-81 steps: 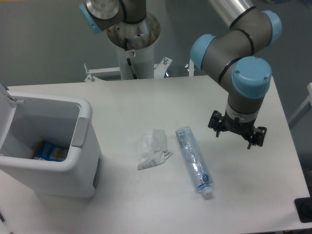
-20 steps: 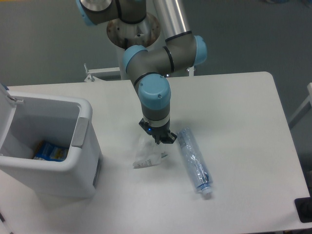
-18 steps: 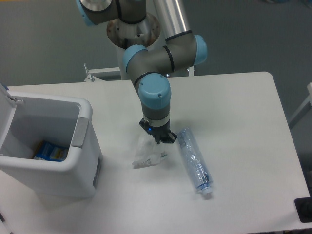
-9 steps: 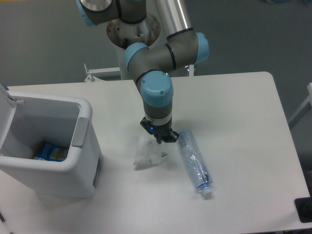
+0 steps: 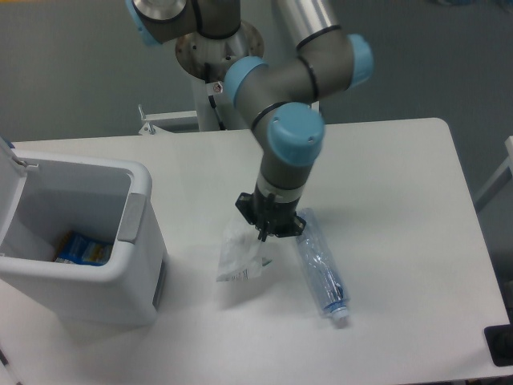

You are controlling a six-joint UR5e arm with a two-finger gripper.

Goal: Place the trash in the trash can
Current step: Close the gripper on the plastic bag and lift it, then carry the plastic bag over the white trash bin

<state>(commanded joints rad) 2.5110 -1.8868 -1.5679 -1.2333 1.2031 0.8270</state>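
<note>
The crumpled clear-and-white wrapper hangs from my gripper, which is shut on its upper right corner near the middle of the table. The wrapper looks lifted a little, with a faint shadow under it. Just right of the gripper, the crushed bluish bottle lies on the table, its white cap pointing to the front. At the left stands the white trash can, open, its lid tipped back at the left edge.
A blue and yellow packet lies in the bottom of the trash can. The arm's base column rises at the table's back edge. A black object sits at the front right corner.
The arm came from the right side to the wrapper, shut on it, and has now raised it a little. The arm's wrist has swung leftward. The bottle has not moved.
</note>
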